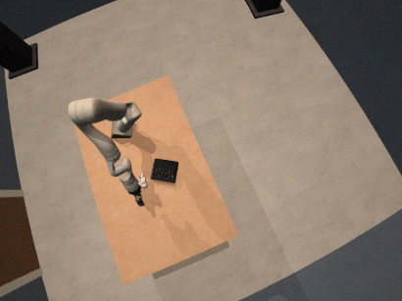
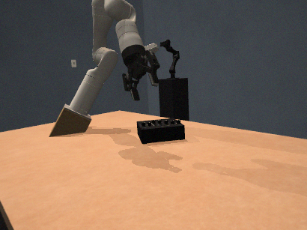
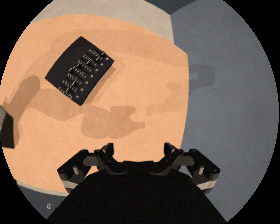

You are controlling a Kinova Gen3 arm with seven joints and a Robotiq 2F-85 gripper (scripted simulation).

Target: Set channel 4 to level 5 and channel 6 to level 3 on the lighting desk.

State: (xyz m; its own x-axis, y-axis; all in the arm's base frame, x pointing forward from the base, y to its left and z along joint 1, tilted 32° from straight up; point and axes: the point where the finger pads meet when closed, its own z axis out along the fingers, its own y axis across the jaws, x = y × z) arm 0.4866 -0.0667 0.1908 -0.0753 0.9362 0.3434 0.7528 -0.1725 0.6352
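While the gripper [image 2: 141, 78] is held wide apart and empty above the table [image 2: 75, 179], beside the lighting desk [image 2: 161, 130], neighbouring faders could be knocked by so broad a spread.

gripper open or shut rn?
Open. The gripper hangs above the table, fingers spread wide with nothing between them, well off the lighting desk.

Below the gripper [image 2: 142, 78], the table [image 2: 93, 179] looks like smooth, matt orange-tan board. Off to its side, the desk [image 2: 161, 130] is matt black, plastic-looking. The arm [image 2: 101, 55] behind wears smooth, pale shells with a soft sheen; the gripper's fingers look dull black.
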